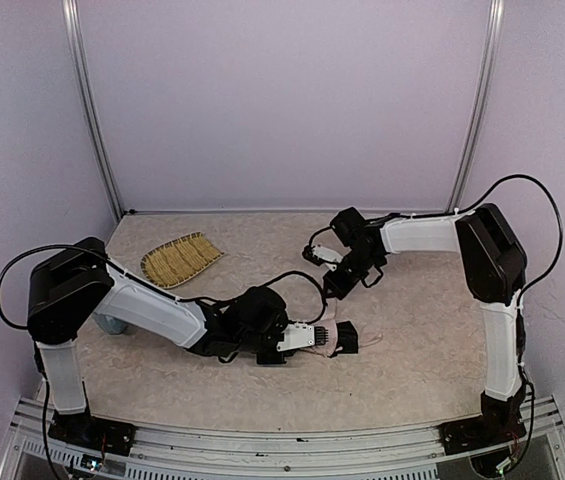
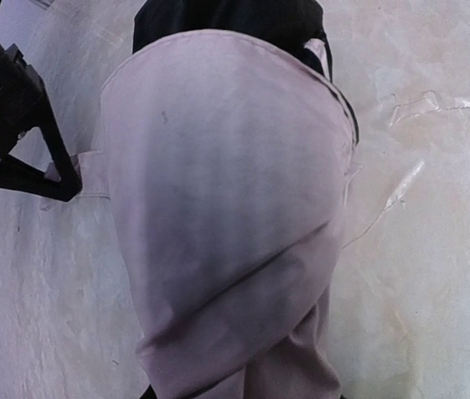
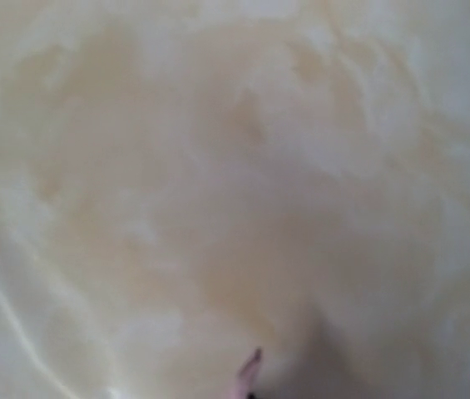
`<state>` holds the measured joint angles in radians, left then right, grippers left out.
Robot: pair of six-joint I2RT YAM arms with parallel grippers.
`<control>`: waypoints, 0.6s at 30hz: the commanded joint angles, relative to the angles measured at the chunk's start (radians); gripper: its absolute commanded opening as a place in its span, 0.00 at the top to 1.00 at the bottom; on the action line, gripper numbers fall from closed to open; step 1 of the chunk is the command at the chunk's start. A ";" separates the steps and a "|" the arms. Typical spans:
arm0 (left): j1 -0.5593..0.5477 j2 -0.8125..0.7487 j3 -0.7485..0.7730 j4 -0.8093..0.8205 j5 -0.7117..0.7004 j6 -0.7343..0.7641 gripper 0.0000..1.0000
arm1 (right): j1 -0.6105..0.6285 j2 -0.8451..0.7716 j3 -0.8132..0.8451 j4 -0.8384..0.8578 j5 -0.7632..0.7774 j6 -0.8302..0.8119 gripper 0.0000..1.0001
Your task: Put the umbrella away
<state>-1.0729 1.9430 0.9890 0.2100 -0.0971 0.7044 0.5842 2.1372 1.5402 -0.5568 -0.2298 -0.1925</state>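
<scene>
pink umbrella (image 2: pixel 226 208) in left gripper (image 1: pixel 336 338), woven tray (image 1: pixel 181 258) apart

Umbrella (image 2: pixel 226 208) fills centre of view: bunched pale pink fabric, smooth and rounded, narrowing toward bottom edge. Black lining shows at top, above pink fabric. Narrow pink strap at bundle's upper right. Black claw finger (image 2: pixel 2 91) enters from upper left, its tip touching small pink flap at bundle's left edge. Second finger hidden. Pale marbled tabletop (image 2: pixel 434 274) behind, glossy, with bright glare on right. Thin pale line runs across tabletop just right of bundle.
</scene>
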 commanded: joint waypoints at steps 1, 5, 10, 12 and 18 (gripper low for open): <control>-0.007 -0.008 0.008 -0.204 0.150 -0.004 1.00 | -0.032 -0.064 0.099 0.032 -0.069 0.027 1.00; -0.022 -0.008 0.035 -0.271 0.230 0.004 1.00 | -0.046 -0.043 0.210 0.067 -0.034 0.041 1.00; -0.014 0.006 0.039 -0.305 0.298 -0.025 1.00 | -0.047 -0.050 0.275 0.074 -0.061 0.059 1.00; 0.001 0.012 0.036 -0.302 0.335 -0.048 1.00 | -0.047 -0.080 0.270 0.083 -0.090 0.070 1.00; 0.129 0.076 0.085 -0.252 0.452 -0.242 1.00 | -0.044 -0.206 0.185 0.158 -0.301 0.099 1.00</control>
<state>-0.9932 1.9415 1.0534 0.0849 0.0868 0.6067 0.5682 2.1098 1.7355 -0.6376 -0.4061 -0.1249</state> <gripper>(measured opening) 0.269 0.007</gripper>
